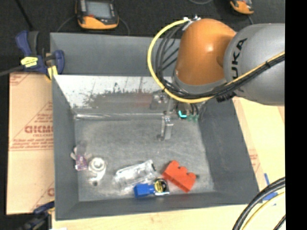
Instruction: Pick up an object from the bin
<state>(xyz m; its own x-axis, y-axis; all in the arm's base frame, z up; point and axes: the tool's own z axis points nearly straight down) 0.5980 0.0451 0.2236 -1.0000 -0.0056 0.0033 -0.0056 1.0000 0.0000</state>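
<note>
My gripper [165,134] hangs above the bare floor in the middle of the bin, toward the back wall, with nothing seen hanging from it. The nearest loose thing is a red-orange blocky plastic piece [180,176], lying below it near the front wall. To the left of that piece lies a small blue and yellow tape measure [149,188]. Beside the tape measure rests a crumpled clear plastic bottle [134,173]. All three lie apart from the gripper.
At the front left of the bin sit a white round cap-like thing [97,166] and a small clear purple piece [80,160]. The arm with its orange cover and cables reaches in from the right over the bin's back right part.
</note>
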